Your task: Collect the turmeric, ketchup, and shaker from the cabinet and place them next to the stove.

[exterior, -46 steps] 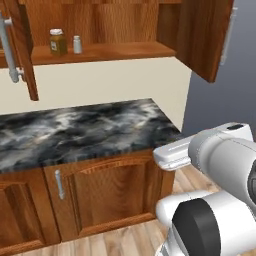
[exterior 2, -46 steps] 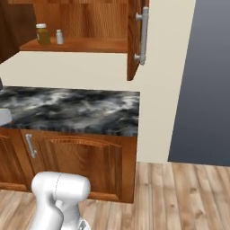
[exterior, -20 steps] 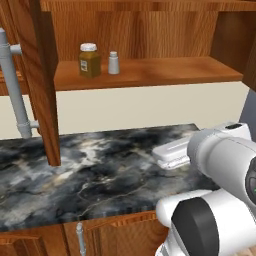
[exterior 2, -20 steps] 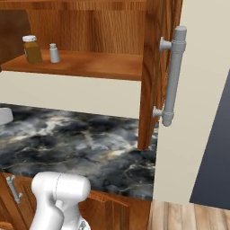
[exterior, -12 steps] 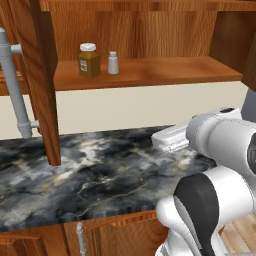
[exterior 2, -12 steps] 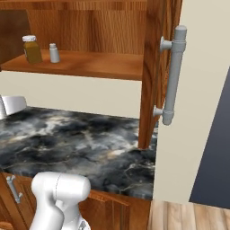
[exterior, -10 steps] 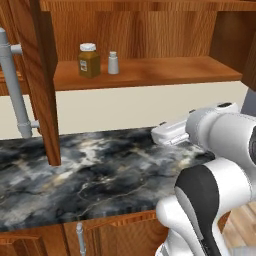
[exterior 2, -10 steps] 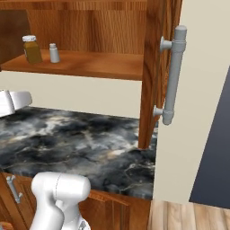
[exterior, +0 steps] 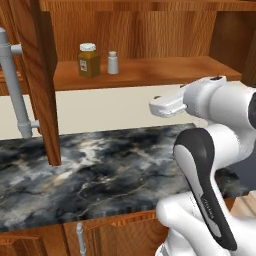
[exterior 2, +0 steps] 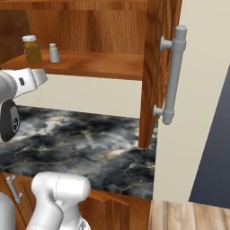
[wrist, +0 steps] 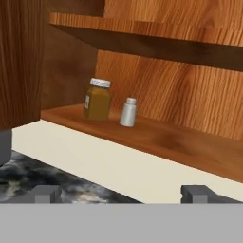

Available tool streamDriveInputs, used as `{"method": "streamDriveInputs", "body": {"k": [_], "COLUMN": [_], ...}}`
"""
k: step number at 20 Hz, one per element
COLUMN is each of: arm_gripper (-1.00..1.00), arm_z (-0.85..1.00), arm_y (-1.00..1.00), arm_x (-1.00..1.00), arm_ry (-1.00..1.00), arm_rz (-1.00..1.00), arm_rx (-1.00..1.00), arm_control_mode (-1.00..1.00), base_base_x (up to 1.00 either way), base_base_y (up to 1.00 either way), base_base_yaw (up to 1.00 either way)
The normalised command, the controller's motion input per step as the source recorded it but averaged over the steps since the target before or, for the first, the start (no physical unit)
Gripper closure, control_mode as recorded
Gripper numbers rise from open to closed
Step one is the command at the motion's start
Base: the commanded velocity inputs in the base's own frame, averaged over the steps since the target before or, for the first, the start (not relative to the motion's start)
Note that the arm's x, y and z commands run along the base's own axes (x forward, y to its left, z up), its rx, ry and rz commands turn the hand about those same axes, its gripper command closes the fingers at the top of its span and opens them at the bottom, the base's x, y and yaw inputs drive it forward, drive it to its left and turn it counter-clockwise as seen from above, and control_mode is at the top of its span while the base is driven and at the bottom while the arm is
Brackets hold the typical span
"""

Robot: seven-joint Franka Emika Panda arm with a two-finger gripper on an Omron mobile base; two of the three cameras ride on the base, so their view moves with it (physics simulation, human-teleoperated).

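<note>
Pincer (wrist: pixel 121 193): standing wide open, its two dark fingertips (wrist: pixel 46 193) rising far apart at the bottom of the hand view; holding nothing, touching nothing. It is pointing at the open cabinet (exterior: pixel 150 30) from over the counter (exterior: pixel 100 175), well short of the shelf (wrist: pixel 161 137).

Jar of turmeric (wrist: pixel 98 98): one. Squat, amber-brown, white lid, small label. Standing upright on the shelf toward its left end; seen also in the left base view (exterior: pixel 89 60) and the right base view (exterior 2: pixel 31 48).

Shaker (wrist: pixel 127 112): one. Small, pale grey, rounded cap. Standing upright just beside the jar on its right, apart from it; seen again at (exterior: pixel 113 62) and (exterior 2: pixel 54 53).

Cabinet doors: two, both swung open, one at the left (exterior: pixel 37 75) and one at the right (exterior 2: pixel 155 67). Each is carrying one long grey bar handle (exterior 2: pixel 173 74), the left one at (exterior: pixel 15 90).

Counter: one, dark marbled top, lying below the shelf.

Hard to make out: the jar's label is too small to read. The robot's own arm is covering the right end of the counter in the left base view. The cabinet's top is cut off by the frame in all views.
</note>
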Motion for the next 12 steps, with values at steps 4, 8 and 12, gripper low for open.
{"method": "streamDriveInputs", "body": {"k": [4,8,12], "arm_gripper": [-1.00,-1.00,-1.00], "arm_z": [0.43,0.00,0.00], "arm_y": [0.06,0.03,0.00], "arm_x": [0.33,0.24,0.20], "arm_ry": [0.11,0.08,0.00], "arm_rz": [0.00,0.00,0.00], "arm_rx": [0.13,0.07,0.00], "arm_control_mode": [-1.00,-1.00,-1.00], "base_base_x": [0.00,0.00,0.00], "base_base_y": [0.00,0.00,0.00], "base_base_yaw": [0.00,0.00,0.00]}}
